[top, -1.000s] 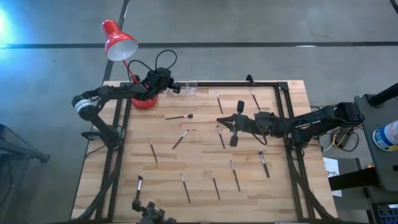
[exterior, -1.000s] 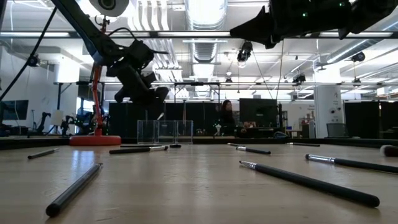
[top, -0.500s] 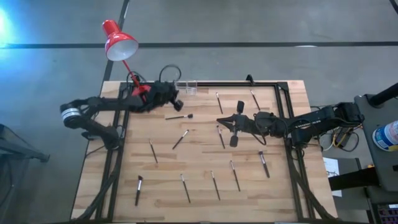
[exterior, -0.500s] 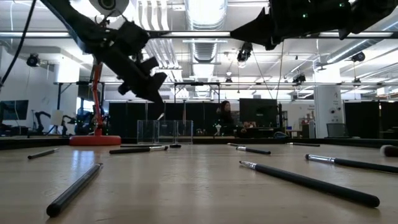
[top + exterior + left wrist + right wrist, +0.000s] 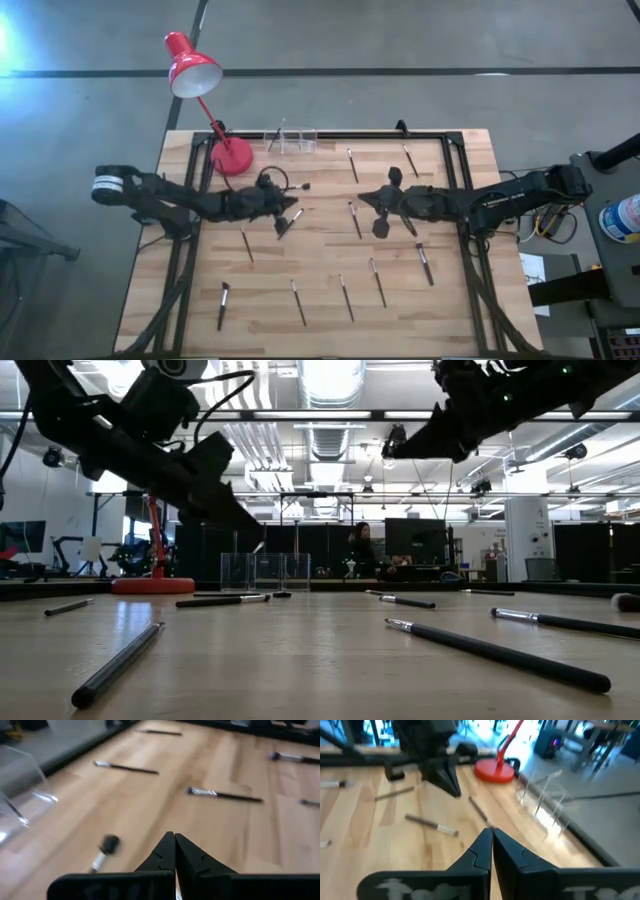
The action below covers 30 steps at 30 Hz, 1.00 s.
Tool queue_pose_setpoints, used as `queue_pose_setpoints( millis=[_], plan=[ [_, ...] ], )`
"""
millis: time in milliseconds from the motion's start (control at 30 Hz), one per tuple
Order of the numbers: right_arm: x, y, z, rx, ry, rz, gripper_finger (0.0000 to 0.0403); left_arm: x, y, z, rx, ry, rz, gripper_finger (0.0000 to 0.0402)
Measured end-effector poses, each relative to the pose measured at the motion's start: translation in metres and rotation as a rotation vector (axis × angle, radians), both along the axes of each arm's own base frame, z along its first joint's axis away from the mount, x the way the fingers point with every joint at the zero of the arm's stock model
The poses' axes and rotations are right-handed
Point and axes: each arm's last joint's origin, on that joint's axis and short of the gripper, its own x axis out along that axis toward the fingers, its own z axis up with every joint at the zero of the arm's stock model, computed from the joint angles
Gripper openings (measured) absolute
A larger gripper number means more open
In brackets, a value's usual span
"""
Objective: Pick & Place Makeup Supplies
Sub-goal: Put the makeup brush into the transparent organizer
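Several thin makeup brushes lie flat on the wooden table, among them one near the front and one at the back. Another brush leans in a clear container at the far edge. My left gripper hangs shut and holding nothing above the table's middle left, over a brush. A dark-headed brush lies just beside it. My right gripper, shut with nothing in it, hovers right of centre, pointing at the left one.
A red desk lamp stands with its base at the far left corner, next to the container. A black frame runs along the table's left, far and right edges. Both arms hang well above the wood in the low view.
My left gripper has swung away from the clear container and the lamp base at the far edge, toward the table's middle and its near side, sinking a little and turning as it went. My right gripper has stayed in place but has dipped its fingertips lower.
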Motion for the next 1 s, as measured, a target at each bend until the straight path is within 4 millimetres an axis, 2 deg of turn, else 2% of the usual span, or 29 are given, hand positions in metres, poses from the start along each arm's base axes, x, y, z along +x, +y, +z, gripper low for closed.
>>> queue_pose_setpoints(
  millis=[133, 267, 433, 567, 700, 833, 1000],
  plan=[
    [-0.003, 0.009, -0.011, 0.008, 0.040, 0.007, 0.0009, -0.001, -0.015, -0.006, -0.008, 0.069, -0.057, 0.0000],
    [-0.006, 0.014, -0.021, -0.003, 0.066, -0.025, 0.0009, 0.001, -0.027, -0.004, -0.011, 0.097, -0.107, 0.0000],
    [-0.010, 0.014, -0.028, 0.003, 0.080, -0.046, 0.0009, 0.008, -0.025, 0.005, -0.130, 0.118, 0.029, 0.0004],
    [-0.010, 0.014, -0.028, 0.003, 0.078, -0.047, 0.0009, 0.015, -0.021, 0.011, -0.118, 0.198, 0.109, 0.0032],
    [-0.010, 0.014, -0.029, 0.002, 0.080, -0.047, 0.0009, 0.029, -0.021, 0.016, -0.160, 0.230, 0.101, 0.0075],
    [-0.010, 0.014, -0.029, 0.001, 0.080, -0.046, 0.0009, 0.047, -0.021, 0.014, -0.175, 0.297, 0.102, 0.0107],
    [-0.010, 0.014, -0.029, 0.000, 0.081, -0.045, 0.0009, 0.066, -0.017, 0.002, -0.170, 0.433, 0.127, 0.0122]
  ],
)
